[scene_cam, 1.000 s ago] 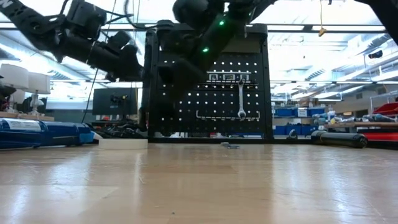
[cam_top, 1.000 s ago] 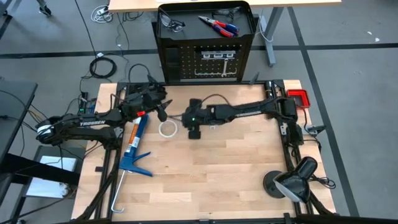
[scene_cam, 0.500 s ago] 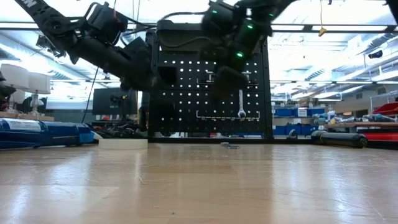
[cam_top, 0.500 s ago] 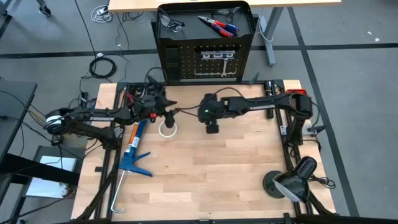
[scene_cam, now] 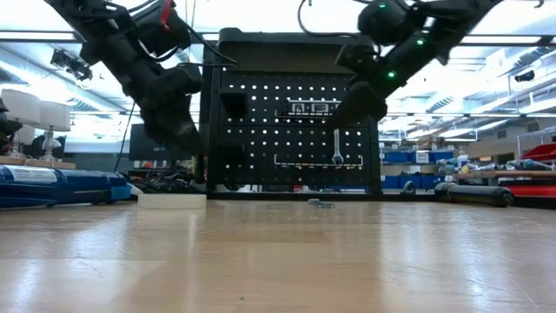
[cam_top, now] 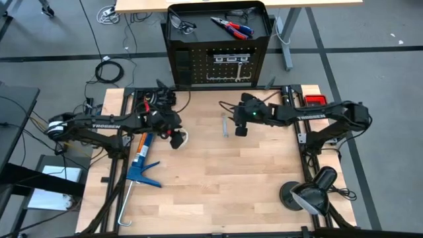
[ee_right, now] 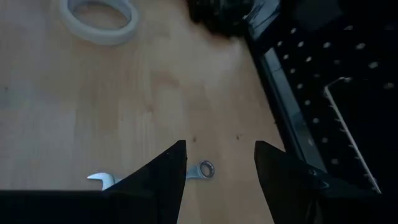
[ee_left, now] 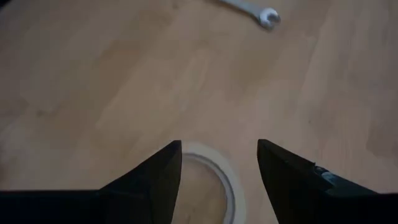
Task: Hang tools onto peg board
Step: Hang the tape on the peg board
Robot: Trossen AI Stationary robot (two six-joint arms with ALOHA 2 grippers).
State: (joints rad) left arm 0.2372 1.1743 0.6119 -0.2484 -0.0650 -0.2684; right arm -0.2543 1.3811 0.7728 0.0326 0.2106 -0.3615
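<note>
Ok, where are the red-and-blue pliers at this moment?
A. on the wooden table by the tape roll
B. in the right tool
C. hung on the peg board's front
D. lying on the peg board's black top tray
D: in the high view the pliers lie on the peg board's top tray, while the right tool is open and empty above the table.

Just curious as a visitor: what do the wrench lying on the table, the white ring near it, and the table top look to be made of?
The wrench looks like bare polished metal, silvery and glinting. The white ring seems a roll of tape, matte and off-white, though plastic is possible. The table top looks like light wood, with visible plank seams and grain.
</note>
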